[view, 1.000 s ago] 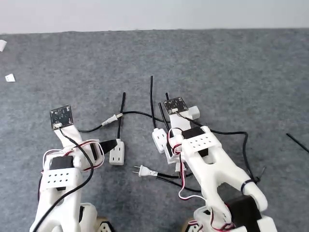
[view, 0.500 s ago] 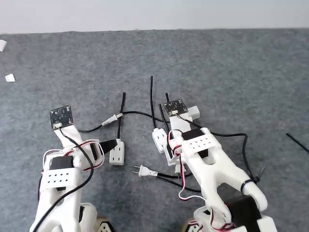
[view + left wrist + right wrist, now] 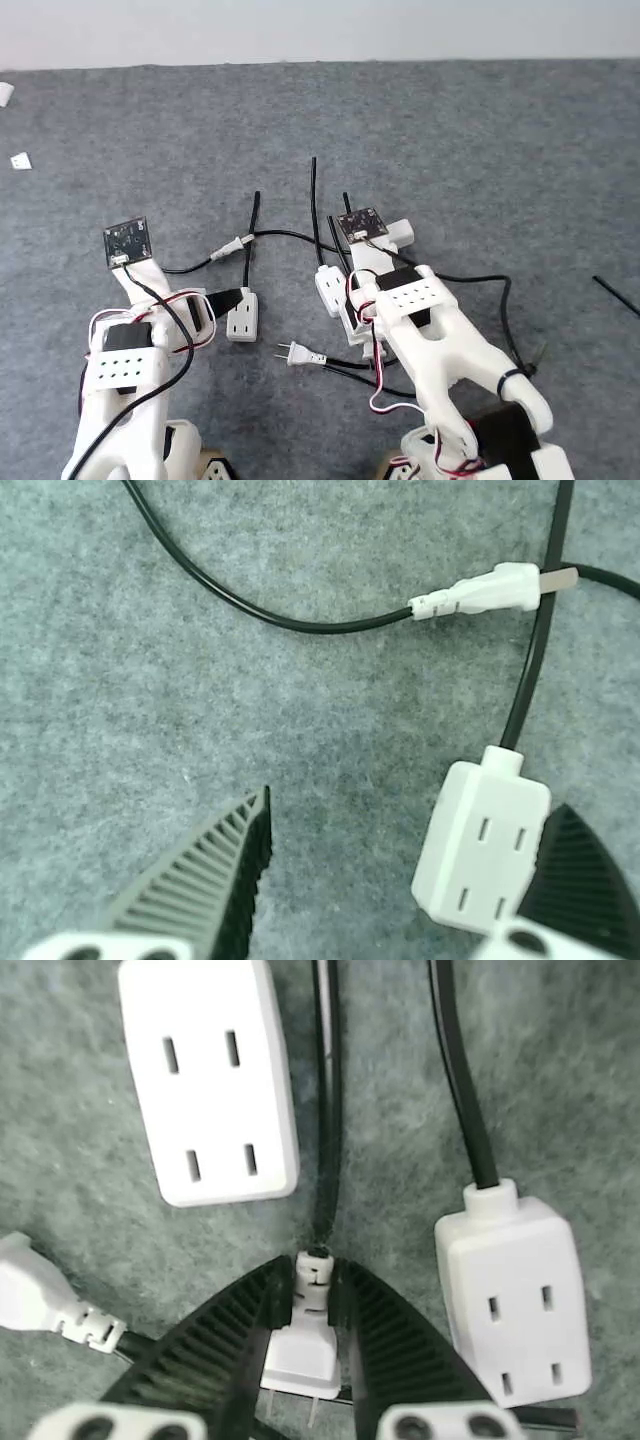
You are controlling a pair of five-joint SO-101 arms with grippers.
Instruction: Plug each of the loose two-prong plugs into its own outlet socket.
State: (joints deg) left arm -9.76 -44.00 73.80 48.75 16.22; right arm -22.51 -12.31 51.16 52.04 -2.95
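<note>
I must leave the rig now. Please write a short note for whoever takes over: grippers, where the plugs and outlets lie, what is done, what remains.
Left gripper: open, low over the carpet, one finger beside the left outlet block. The far plug lies loose beyond it, prongs at that block's cord.
Right gripper: shut on the held plug, prongs toward the wrist, between the wide outlet block and the corded outlet block. The side plug lies loose nearby.
Done: one plug gripped.
Left: no plug is seated; every socket in view is empty.
</note>
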